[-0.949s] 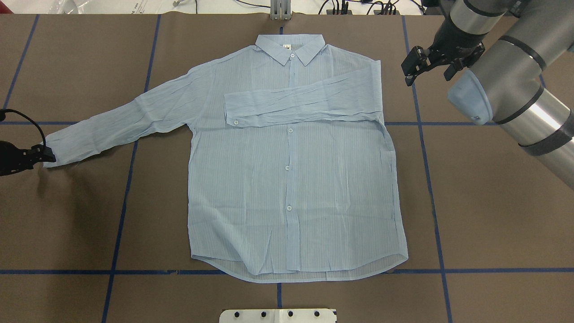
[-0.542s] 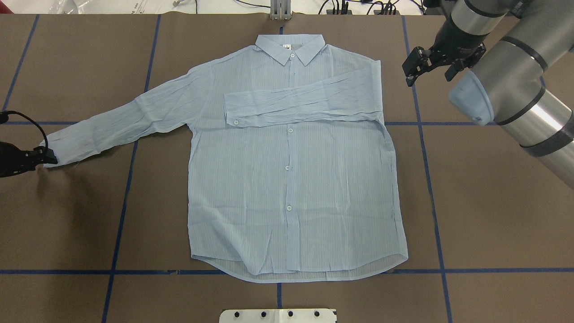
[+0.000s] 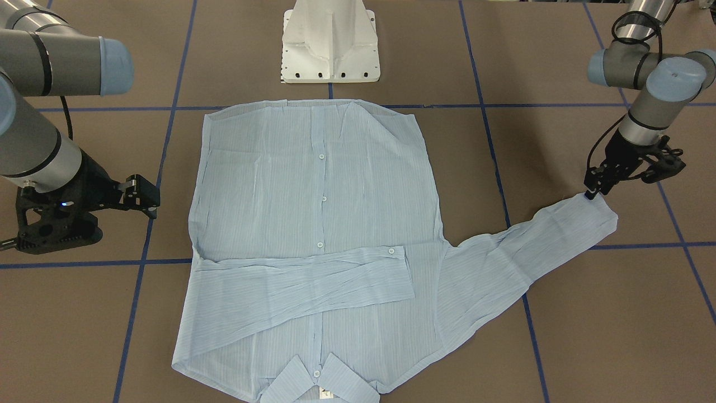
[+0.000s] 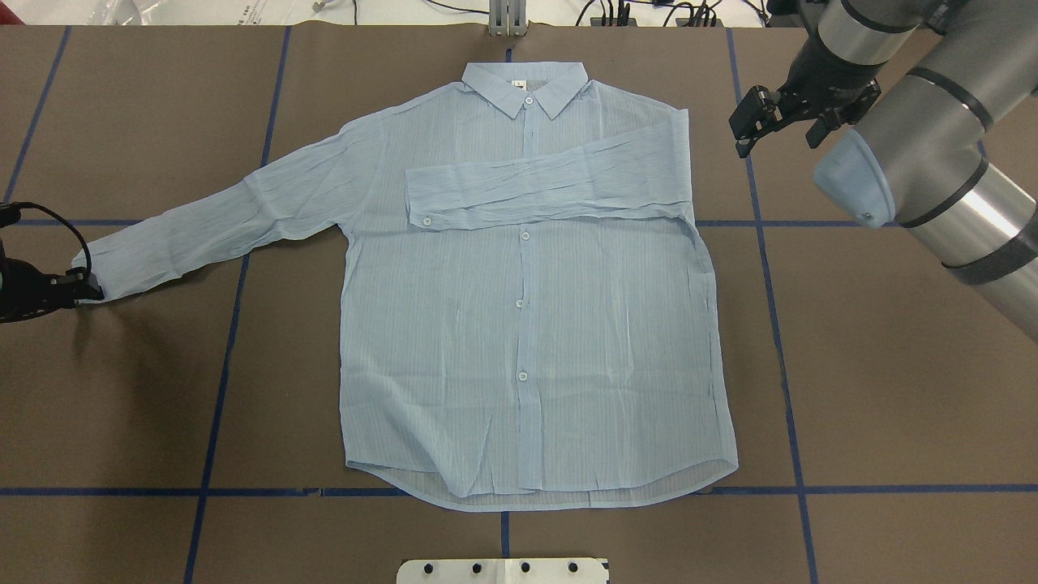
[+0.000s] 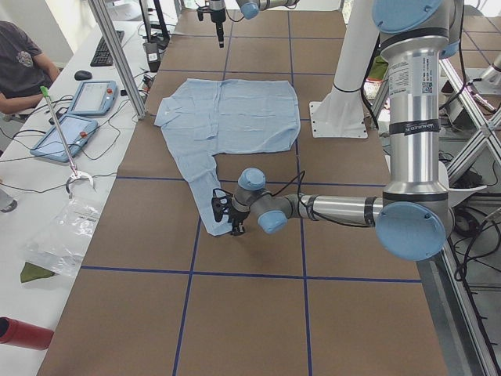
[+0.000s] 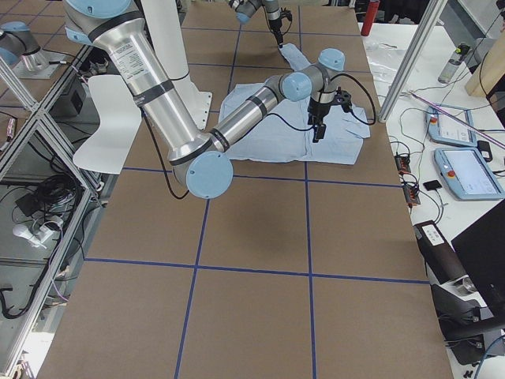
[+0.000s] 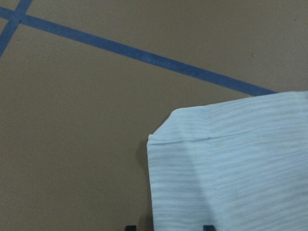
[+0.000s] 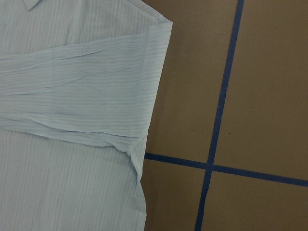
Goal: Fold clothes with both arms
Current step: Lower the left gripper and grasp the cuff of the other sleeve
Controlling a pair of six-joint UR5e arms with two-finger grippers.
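The light-blue pinstriped shirt (image 4: pixel 527 324) lies flat and buttoned on the brown table, collar at the far side. One sleeve (image 4: pixel 543 191) is folded across the chest. The other sleeve stretches out to the overhead view's left, ending in its cuff (image 4: pixel 101 272). My left gripper (image 4: pixel 87 290) sits low at that cuff's corner. In the left wrist view the cuff (image 7: pixel 231 168) lies between two parted fingertips, so the gripper is open around it. My right gripper (image 4: pixel 774 130) hovers open and empty beside the shirt's folded-sleeve shoulder (image 8: pixel 154 29).
The white pedestal (image 3: pixel 330 42) stands on the robot's side of the hem. Blue tape lines (image 4: pixel 778 324) grid the table. In the exterior left view a person (image 5: pixel 19 63) sits at a side bench with tablets (image 5: pixel 66 125) and cables.
The left gripper has shifted slightly toward the near corner of the cuff. The right gripper has drifted a little away from the shirt. The shirt has not moved.
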